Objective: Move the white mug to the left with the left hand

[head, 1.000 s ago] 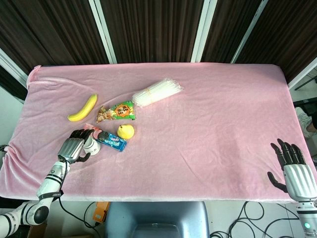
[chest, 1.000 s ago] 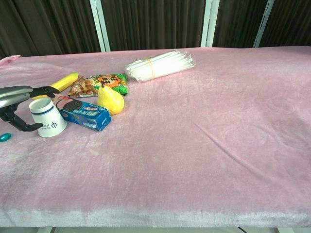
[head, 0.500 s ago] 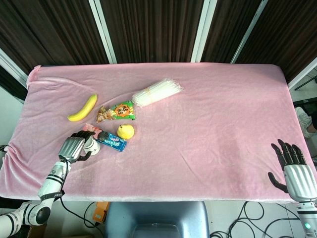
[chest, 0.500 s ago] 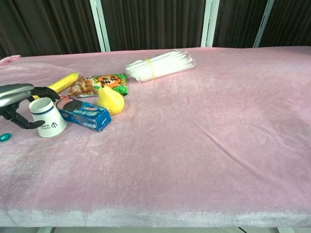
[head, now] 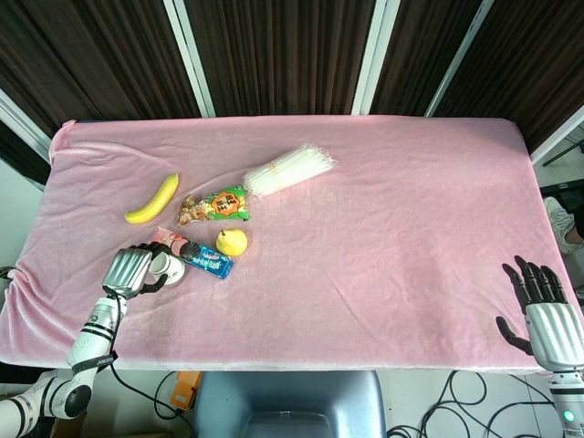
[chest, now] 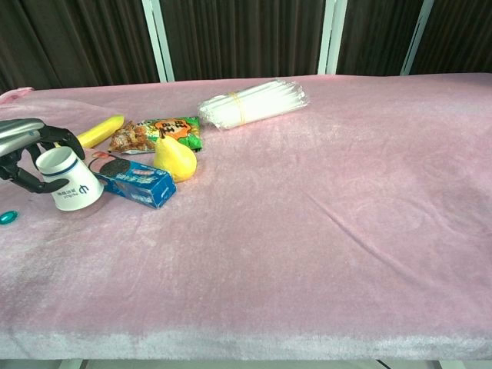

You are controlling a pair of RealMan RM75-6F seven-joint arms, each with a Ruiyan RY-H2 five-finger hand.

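- The mug (chest: 71, 183) is sitting near the desk's (head: 383, 228) left front corner, tipped a little toward the left edge in the chest view, just beside the blue pack (chest: 138, 182).
- The left hand (chest: 27, 150) is wrapping it: fingers (chest: 63, 136) are curling over the rim on the far side and a dark finger is lying against the near side, so I judge the hand to be gripping the mug.
- The step in hand looks like the grasp settling, just ahead of the carry; whether the base is clear of the cloth I cannot tell.
- The next move is calling for a shift toward the left edge, keeping the grip firm so the tilted mug does not roll out, and stopping short of the edge.
- The head view is showing the left arm (head: 87, 347) reaching in from the front edge, and the right hand (head: 546, 315) with fingers spread, holding nothing, off the right front corner; the chest view is showing only the left hand.
- The chest view is showing the mug's blue band, its logo and its lean, which the head view hides under the hand.
- Further out, the pear (chest: 174, 158), snack bag (chest: 157, 131), banana (head: 152, 199) and straws (head: 290, 169) are lying apart from the mug.
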